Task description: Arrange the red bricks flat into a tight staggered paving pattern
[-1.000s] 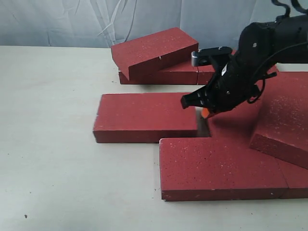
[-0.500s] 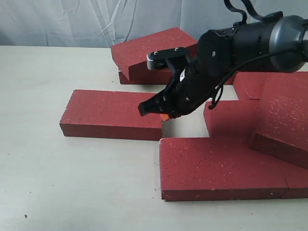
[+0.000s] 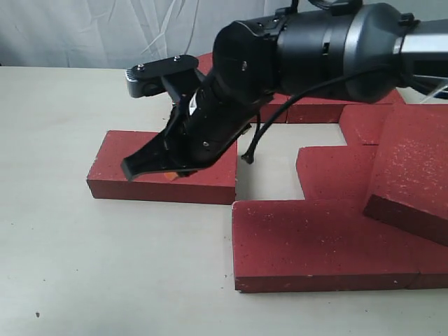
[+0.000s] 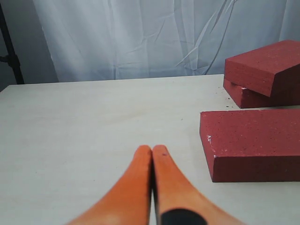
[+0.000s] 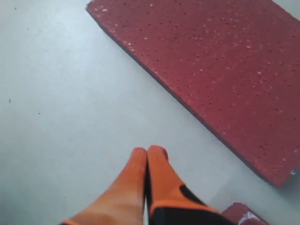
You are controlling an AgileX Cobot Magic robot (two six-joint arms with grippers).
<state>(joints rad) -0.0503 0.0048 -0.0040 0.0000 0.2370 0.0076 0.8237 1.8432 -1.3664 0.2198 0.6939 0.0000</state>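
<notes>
A pale table (image 3: 70,266) before a white curtain (image 3: 105,28) carries the bricks (image 3: 315,238), dark red, pale-speckled and sharp-edged. One loose brick (image 3: 112,157) lies flat at the left, a bare gap between it and its row. The right gripper (image 5: 147,151), fingers pressed together and empty, hangs over it; contact is unclear. The left gripper (image 4: 153,151) is likewise closed. The step looks like seating this brick; next it likely needs a push toward the others to close the gap.

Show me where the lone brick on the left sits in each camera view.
Exterior: brick left of centre, partly behind the right gripper.
Left wrist: brick ahead of the left gripper, before two stacked bricks.
Right wrist: brick beyond the right gripper, across bare table.
Shared landmark: the pale table bordering it.
</notes>
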